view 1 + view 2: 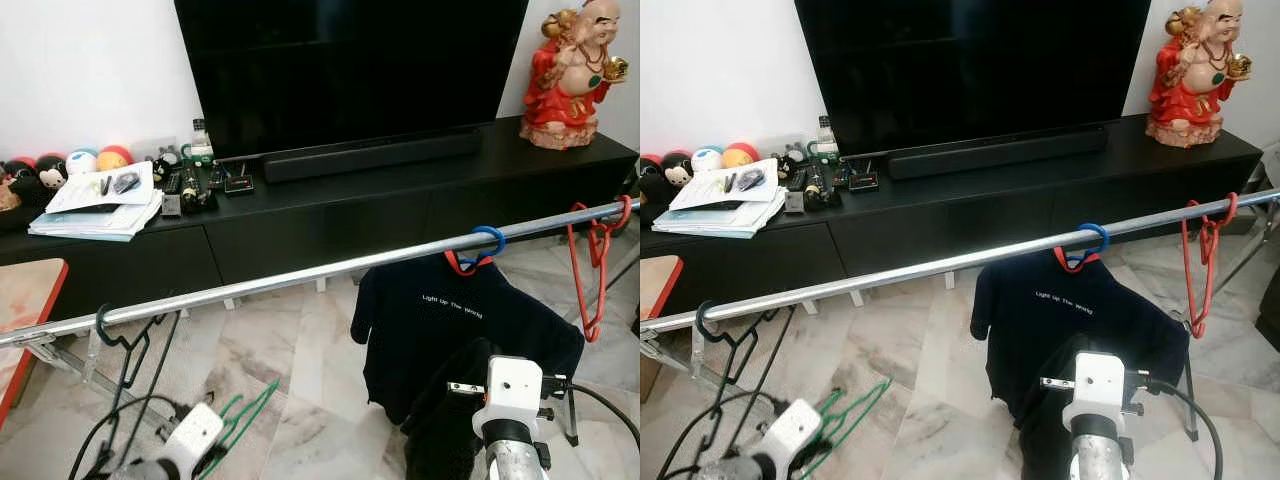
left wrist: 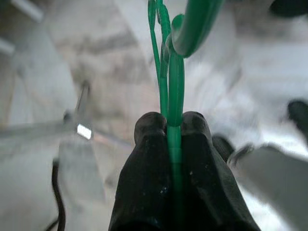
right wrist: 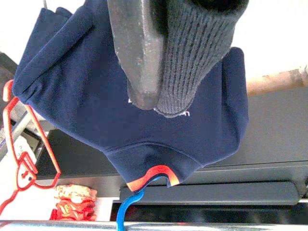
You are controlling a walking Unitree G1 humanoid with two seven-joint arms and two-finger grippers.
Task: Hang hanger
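Shirt (image 1: 455,340) hangs on rail (image 1: 300,275) (cabinet (image 1: 330,215) behind).

Left arm (image 1: 165,455): silver tube, white wrist block, black cables trailing at 9 o'clock. Right arm (image 1: 1098,425): silver tube, white block, small metal bracket, black cable at 3 o'clock. Fingers (image 2: 149,173): 2, matte black.

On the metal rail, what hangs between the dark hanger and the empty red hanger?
In the left eye view, only the navy T-shirt on its blue hook; otherwise the silver metal rail is bare.
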